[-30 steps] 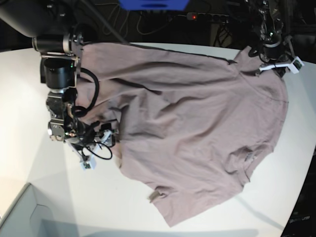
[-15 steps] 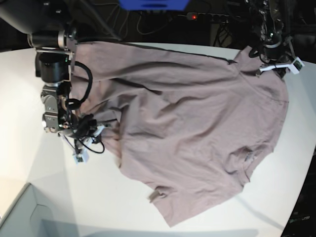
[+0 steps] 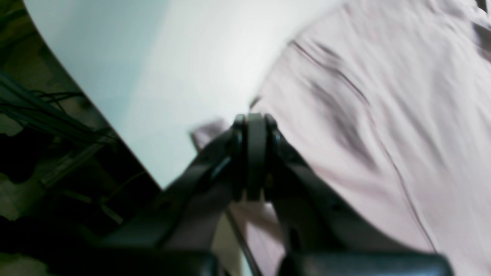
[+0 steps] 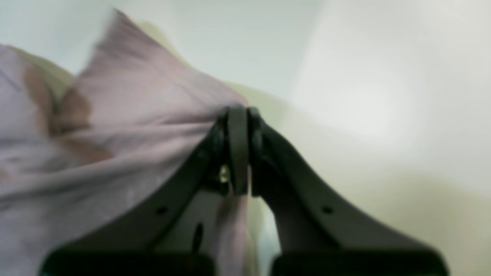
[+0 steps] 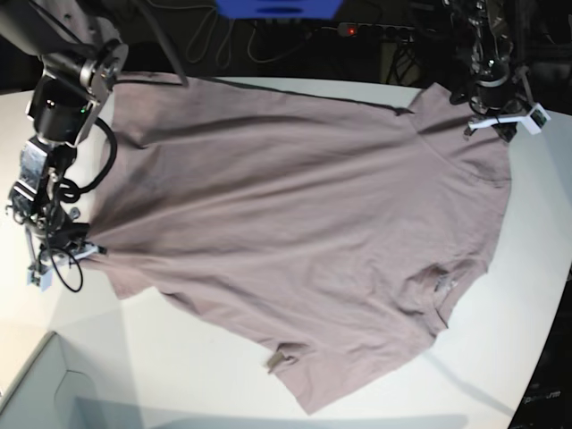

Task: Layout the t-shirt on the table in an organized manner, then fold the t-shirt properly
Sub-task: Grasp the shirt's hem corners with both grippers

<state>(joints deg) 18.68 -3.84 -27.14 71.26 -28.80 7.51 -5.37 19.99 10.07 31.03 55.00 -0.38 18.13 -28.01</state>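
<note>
T-shirt [image 5: 295,232] spread across white bench [image 5: 161,357], pinched at two edges.
Wrist and base views show left tool [image 3: 256,126] and right tool [image 4: 238,119] clamped on cloth; wrist frames blurred.

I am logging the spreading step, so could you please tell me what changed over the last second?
The right gripper closed on the dusty mauve t-shirt's edge and drew it toward the base view's left, stretching the bunched cloth flatter across the white table. The left gripper stayed shut on the opposite edge.
</note>
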